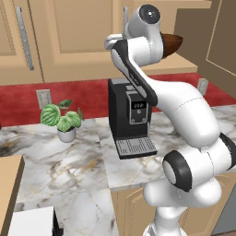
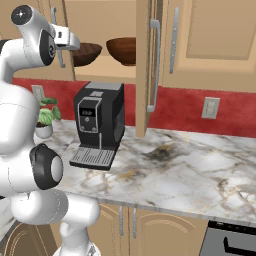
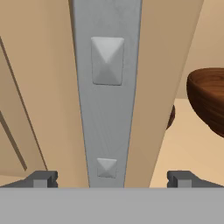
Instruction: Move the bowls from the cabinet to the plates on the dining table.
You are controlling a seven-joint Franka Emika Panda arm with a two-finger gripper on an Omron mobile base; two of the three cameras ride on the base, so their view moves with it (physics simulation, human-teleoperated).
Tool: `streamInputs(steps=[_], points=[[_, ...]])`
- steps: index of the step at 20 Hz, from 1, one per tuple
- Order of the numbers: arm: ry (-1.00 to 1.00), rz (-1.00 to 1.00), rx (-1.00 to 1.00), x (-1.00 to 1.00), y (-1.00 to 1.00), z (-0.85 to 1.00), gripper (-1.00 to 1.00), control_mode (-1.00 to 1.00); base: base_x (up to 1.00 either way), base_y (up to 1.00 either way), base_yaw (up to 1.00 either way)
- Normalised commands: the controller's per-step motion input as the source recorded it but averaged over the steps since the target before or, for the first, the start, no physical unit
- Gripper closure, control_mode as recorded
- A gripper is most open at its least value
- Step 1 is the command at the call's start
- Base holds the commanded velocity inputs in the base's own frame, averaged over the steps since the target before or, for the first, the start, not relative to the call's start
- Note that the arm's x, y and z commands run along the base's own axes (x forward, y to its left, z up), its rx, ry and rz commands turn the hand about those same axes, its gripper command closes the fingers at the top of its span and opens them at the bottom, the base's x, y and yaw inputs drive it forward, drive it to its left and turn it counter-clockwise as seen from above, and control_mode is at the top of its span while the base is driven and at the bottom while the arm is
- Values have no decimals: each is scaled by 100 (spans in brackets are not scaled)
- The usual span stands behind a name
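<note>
I see the marble counter (image 2: 190,165) across the lower half of the right base view, and behind it a red wall (image 2: 190,107) in a band through the middle of the frame. Above the red band, along the top of the frame, hangs the cabinet (image 2: 210,45) in light tan wood. One of its doors (image 2: 142,70) stands open, edge-on near the centre of the frame, with a long silver handle (image 2: 154,65) on it.

The robot arm (image 1: 184,115) rises from the lower right of the left base view up to the top centre, where its wrist is right in front of the cabinet.

A black coffee machine (image 2: 99,125) stands on the counter, left of centre in the right base view, below the open shelf. A small potted plant (image 1: 62,120) with green leaves stands on the counter at the left in the left base view, well apart from the machine.

The two bowls are inside the cabinet on the shelf, at the top of the right base view: the reddish brown bowl (image 2: 122,50) close to the open door, and the dark brown bowl (image 2: 85,54) just to its left, partly behind the hand.

In the hand view the gripper (image 3: 113,179) is wide open, holding nothing. Between its two fingertips (image 3: 41,179) passes a silver handle bar (image 3: 107,96) that runs up the centre of the frame, and one bowl shows at the right edge.
</note>
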Motion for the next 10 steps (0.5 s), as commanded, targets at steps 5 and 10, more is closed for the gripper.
streamInputs(steps=[5,10], points=[[0,0,0,16,0,0,-100,-100,0,0,0],[0,0,0,0,2,0,100,-100,0,0,0]])
